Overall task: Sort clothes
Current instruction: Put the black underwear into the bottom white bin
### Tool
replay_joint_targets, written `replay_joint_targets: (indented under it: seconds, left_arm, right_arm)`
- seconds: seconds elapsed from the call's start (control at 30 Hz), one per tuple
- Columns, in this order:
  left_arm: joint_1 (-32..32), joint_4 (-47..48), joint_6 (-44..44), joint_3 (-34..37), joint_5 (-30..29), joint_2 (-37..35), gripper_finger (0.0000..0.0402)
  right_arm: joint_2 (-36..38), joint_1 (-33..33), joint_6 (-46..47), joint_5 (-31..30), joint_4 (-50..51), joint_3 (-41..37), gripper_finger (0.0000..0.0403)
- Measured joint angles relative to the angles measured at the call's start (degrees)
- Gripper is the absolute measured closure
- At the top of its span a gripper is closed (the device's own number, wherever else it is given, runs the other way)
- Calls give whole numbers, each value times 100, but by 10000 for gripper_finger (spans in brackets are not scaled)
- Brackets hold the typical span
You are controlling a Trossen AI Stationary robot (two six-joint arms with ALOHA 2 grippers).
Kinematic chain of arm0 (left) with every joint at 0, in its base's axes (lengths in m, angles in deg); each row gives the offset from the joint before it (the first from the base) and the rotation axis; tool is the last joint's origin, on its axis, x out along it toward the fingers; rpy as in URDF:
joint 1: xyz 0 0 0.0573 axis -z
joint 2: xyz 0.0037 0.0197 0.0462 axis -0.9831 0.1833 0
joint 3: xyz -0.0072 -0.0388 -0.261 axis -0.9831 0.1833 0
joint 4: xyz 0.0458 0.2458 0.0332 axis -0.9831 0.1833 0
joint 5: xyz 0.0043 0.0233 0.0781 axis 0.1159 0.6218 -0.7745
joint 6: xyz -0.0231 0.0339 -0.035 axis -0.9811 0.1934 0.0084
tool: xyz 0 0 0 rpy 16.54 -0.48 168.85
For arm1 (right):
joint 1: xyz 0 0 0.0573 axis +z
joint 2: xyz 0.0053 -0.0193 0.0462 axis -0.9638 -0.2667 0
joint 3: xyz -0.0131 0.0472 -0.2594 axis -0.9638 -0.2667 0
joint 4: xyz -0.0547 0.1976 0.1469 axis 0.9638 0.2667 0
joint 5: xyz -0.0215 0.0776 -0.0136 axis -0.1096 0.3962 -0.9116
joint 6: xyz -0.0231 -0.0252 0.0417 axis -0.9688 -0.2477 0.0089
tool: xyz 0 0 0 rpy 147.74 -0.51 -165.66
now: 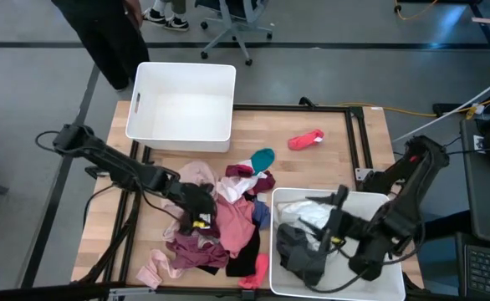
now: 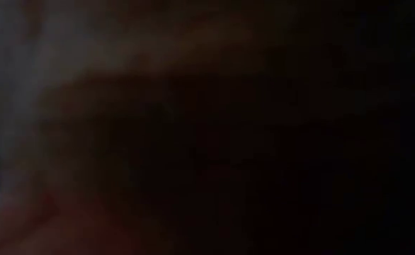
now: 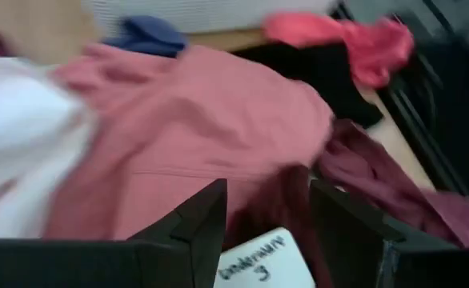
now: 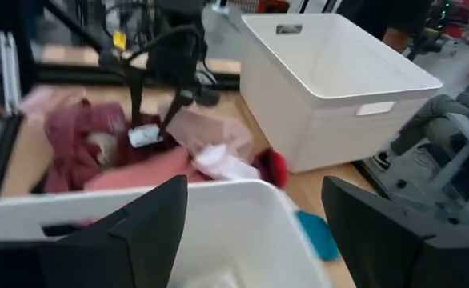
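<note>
The clothes lie in a heap [image 1: 220,221] on the near middle of the wooden table: pink [image 3: 194,120], maroon [image 3: 394,192], white, black and blue pieces. A red piece [image 1: 305,140] lies apart, farther back, and a teal one [image 1: 263,157] at the heap's back edge. My left gripper [image 1: 201,205] is open and low over the heap. Its fingers [image 3: 268,192] stand on either side of a maroon fold beside the pink garment. My right gripper [image 1: 335,219] hangs open over the near right bin [image 1: 312,194] with nothing between its fingers [image 4: 254,184]. White [image 1: 312,213] and dark grey [image 1: 299,251] garments lie in that bin.
A second white bin [image 1: 182,104] stands at the table's far left, seen past the heap in the right wrist view [image 4: 330,72]. A black frame rail [image 1: 358,142] runs along the table's right side. A person stands beyond the far edge. The low view is dark.
</note>
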Motion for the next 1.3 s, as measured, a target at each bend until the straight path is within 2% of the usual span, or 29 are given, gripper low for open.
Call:
replay_joint_targets:
  seconds: [0.13,0.23,0.43,0.5,0.63,0.77,0.83,0.93,1.03,1.1,1.2,1.3]
  left_arm:
    - [-36,13,673,0,185,143,233]
    - [-187,34,965,4,-15,211,233]
    - [-500,50,730,9,-433,577,233]
    - [-519,140,591,9,-807,730,233]
    - [-516,748,207,9,-1967,790,233]
    - [-509,1959,-611,7,-3283,526,233]
    - [-509,2554,-1042,7,-3567,326,233]
    - [-418,3099,-1541,-51,-3574,-110,233]
    - [-148,3045,-1793,-308,-3429,-608,233]
    - [128,2634,-1815,-436,-3161,-924,233]
    - [623,1459,-1650,-464,-2424,-1264,233]
    - [1108,561,-1537,-459,-1715,-1228,233]
  right_arm:
    - [-267,-74,-159,-258,-1101,-361,113]
    - [-562,-194,-400,-408,-1689,-451,113]
    - [-1042,-478,-1242,-483,-2721,-451,113]
    - [-1145,-568,-1512,-649,-3005,-451,113]
    - [-1211,-674,-1740,-799,-3215,-451,113]
    - [-1214,-671,-1671,-819,-3236,-451,113]
    - [-1214,-660,-1620,-846,-3248,-451,113]
    - [-1230,-657,-1595,-894,-3282,-451,113]
    - [-1341,-659,-1635,-935,-3403,-451,113]
    - [-1424,-661,-1639,-941,-3467,-451,113]
    - [-1549,-656,-1615,-931,-3534,-451,113]
    - [-1631,-583,-1508,-963,-3558,-451,113]
